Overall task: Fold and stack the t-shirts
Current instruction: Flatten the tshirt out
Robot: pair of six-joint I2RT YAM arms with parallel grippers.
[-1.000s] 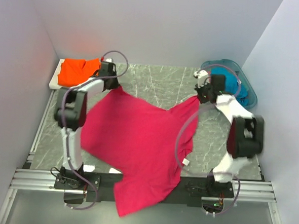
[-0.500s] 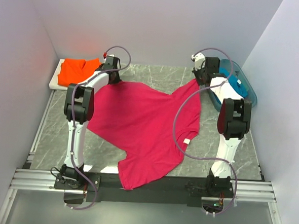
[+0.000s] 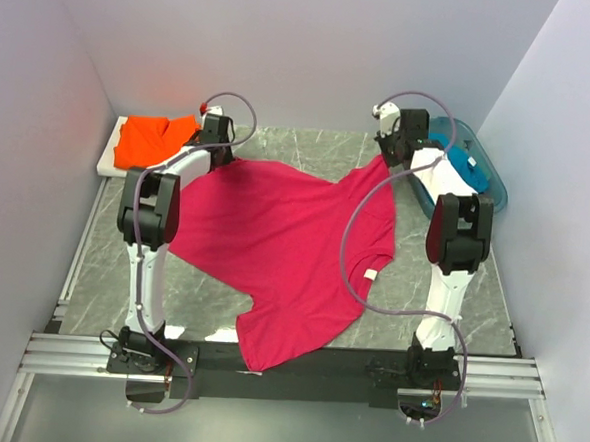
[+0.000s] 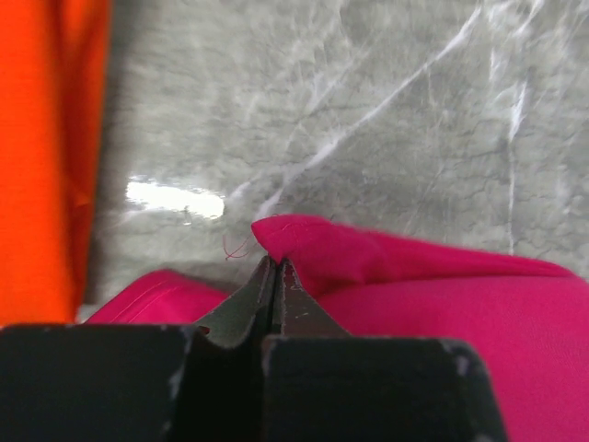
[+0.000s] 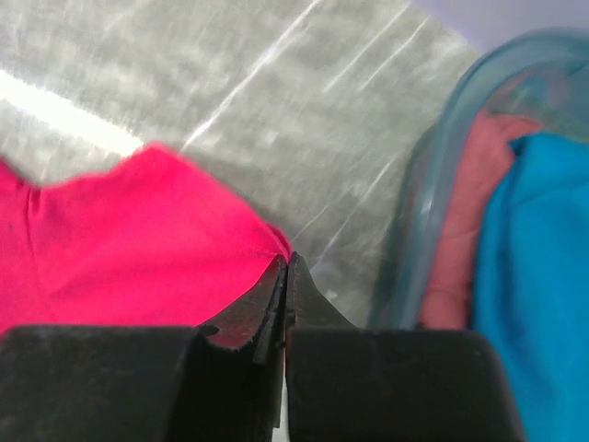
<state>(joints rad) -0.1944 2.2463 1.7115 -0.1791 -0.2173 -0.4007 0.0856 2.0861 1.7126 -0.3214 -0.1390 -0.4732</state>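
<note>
Left arm (image 3: 150,212), right arm (image 3: 460,231) stretched far forward; left fingers (image 4: 247,308), right fingers (image 5: 250,313) pinched closed.

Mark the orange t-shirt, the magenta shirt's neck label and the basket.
orange t-shirt (image 3: 152,142), top external view, middle of the cloth.
neck label (image 3: 370,277), top external view, the white tag itself.
basket (image 3: 498,183), top external view, right rim.

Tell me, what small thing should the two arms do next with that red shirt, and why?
Probably set the pinched cloth down and let go. The left gripper and right gripper are each shut on the far edge of the magenta-red shirt, low over the table. The shirt lies spread nearly flat, though its near end reaches past the table's front edge.
</note>
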